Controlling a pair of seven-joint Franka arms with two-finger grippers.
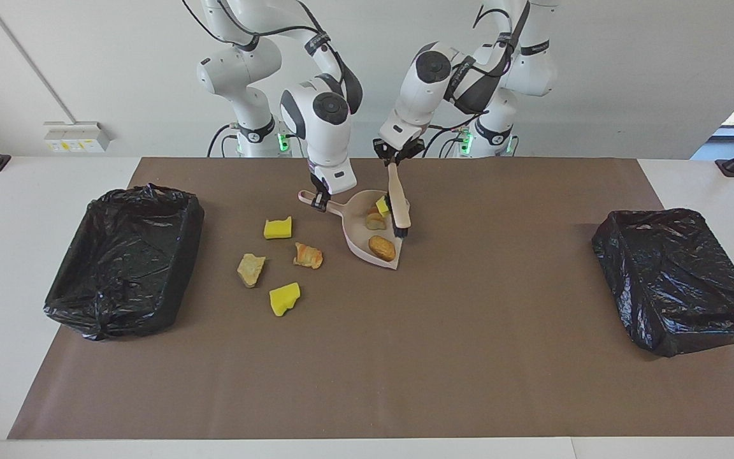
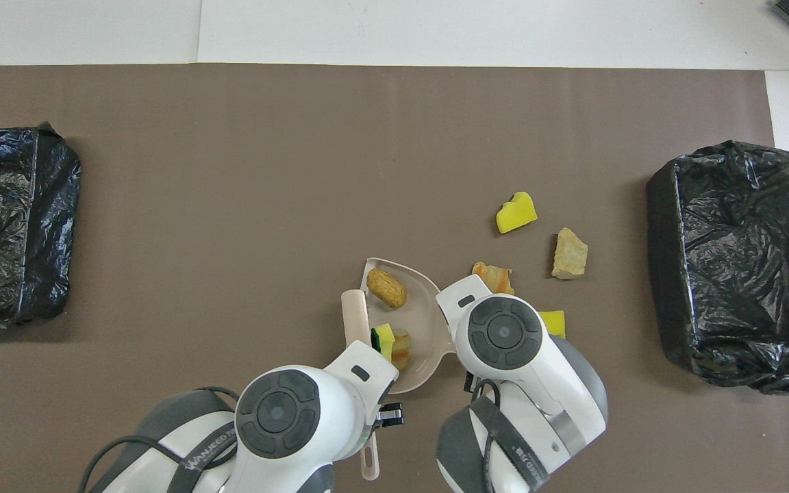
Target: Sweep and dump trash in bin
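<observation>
Facing view: left gripper (image 1: 397, 157) is pinching the brush (image 1: 399, 205) over the dustpan (image 1: 358, 243); right gripper (image 1: 320, 200) is clamping the dustpan handle. Three trash (image 1: 381, 247) lumps are lying inside.

Overhead view: four trash (image 2: 516, 212) lumps are sitting on the surface (image 2: 230, 205) toward the right arm's bin (image 2: 737, 260).

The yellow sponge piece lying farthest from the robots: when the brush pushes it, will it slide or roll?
The yellow sponge piece looks blocky with flat faces, so it probably slides or tumbles instead of rolling. It seems spongy and light, so the brush may flick it away.

Pale pink dustpan (image 1: 359, 245), yellow and tan trash (image 1: 284, 298)
</observation>
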